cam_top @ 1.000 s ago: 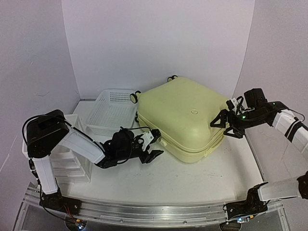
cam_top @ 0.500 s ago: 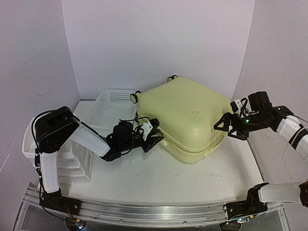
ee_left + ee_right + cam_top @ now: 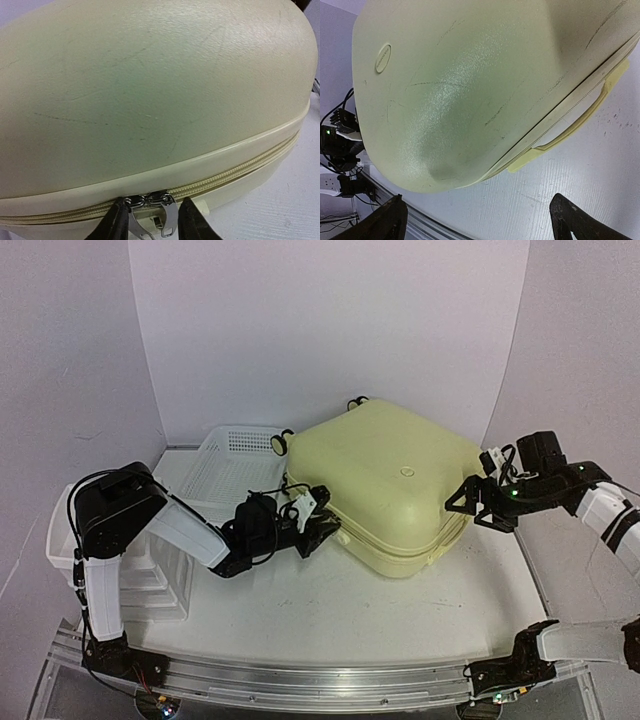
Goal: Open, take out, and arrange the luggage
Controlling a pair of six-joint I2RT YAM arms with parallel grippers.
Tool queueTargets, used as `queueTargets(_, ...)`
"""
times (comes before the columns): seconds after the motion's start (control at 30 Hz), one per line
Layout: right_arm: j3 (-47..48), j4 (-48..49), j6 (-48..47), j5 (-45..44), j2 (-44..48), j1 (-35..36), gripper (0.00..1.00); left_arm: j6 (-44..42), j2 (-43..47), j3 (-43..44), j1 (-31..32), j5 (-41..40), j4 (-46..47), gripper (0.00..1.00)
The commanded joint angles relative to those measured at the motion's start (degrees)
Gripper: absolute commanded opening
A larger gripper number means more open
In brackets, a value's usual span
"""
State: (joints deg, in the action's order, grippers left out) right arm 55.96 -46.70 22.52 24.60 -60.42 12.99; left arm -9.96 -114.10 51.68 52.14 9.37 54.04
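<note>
Here, the pale yellow hard-shell luggage (image 3: 385,480) lies closed on the white table (image 3: 330,625), filling the centre and right of centre of the overhead frame, its small wheels (image 3: 280,443) turned toward the back wall. Among the markings on the shell is a small oval emblem (image 3: 382,58), pressed into the plastic at the upper left of the right wrist view; any lettering inside it is too faint to read. The left gripper (image 3: 152,222) sits at the suitcase's near-left corner, level with the zipper seam (image 3: 240,167), its two dark fingers drawn narrow on either side of a pair of silver zipper pulls (image 3: 156,212) at the bottom centre of the left wrist view. One finger appears to touch the nearer pull, but whether the pair is actually pinched cannot be told. At the right of the overhead frame, the right gripper (image 3: 482,220) hangs just off the suitcase's right-hand corner with its jaws spread wide and holding nothing, its fingertips showing at the two lower corners of its own view, apart from the shell. A pale yellow handle (image 3: 570,130) runs along the case's side beneath the seam there. A white mesh basket (image 3: 232,465) stands just beside the suitcase at centre left, and a white drawer organizer (image 3: 140,575) sits at the lower left.
</note>
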Motion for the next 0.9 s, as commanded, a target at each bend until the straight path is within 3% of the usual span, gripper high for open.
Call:
queueTargets(0.0, -0.24, 0.86, -0.40, -0.25, 1.66, -0.22, 0.98, 1.76, -0.24, -0.10, 1.91, 1.55, 0.80, 0.25)
queueTargets(0.17, -0.59, 0.90, -0.06, -0.24, 2.14, -0.18, 0.98, 2.09, -0.09, -0.36, 2.55, 0.84, 0.93, 0.24)
queueTargets(0.43, -0.94, 0.86, 0.00, 0.14, 2.38, -0.16, 0.98, 2.08, 1.00, -2.75, 3.82, -0.54, 1.36, 0.32)
queueTargets(0.6, -1.03, 0.88, -0.02, 0.36, 2.24, -0.17, 0.98, 2.44, 0.68, -2.89, 3.88, -1.15, 1.41, 0.26)
queueTargets(0.87, -1.56, 0.90, 0.24, 0.79, 2.47, -0.16, 0.98, 2.15, -0.19, -1.07, 3.89, -3.30, 1.44, 0.30)
